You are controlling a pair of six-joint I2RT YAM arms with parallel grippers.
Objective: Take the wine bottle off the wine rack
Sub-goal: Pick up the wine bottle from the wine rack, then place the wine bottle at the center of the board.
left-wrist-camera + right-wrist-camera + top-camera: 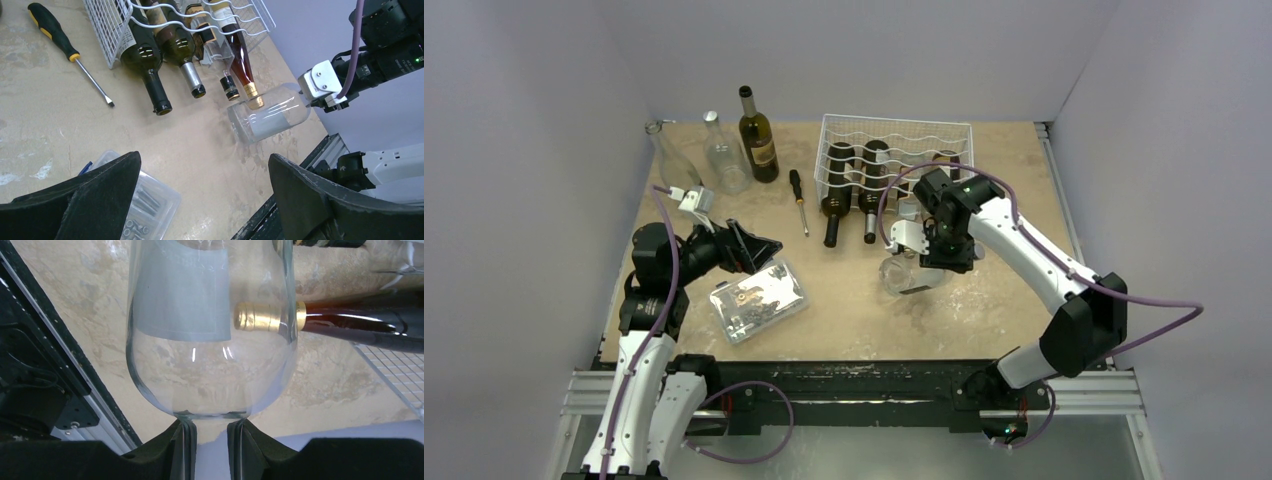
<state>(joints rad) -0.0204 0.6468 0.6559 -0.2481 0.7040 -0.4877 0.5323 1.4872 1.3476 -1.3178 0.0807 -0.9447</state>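
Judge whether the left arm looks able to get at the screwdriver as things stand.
Probably yes. The left gripper is open and empty, and the screwdriver lies by itself on bare table just ahead of it, with nothing between them.

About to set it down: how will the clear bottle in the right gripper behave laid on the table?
The clear bottle looks empty, so probably light. Smooth round glass held sideways, it would likely roll once released and could crack if dropped. The right gripper pinches only its narrow neck, so it may pivot.
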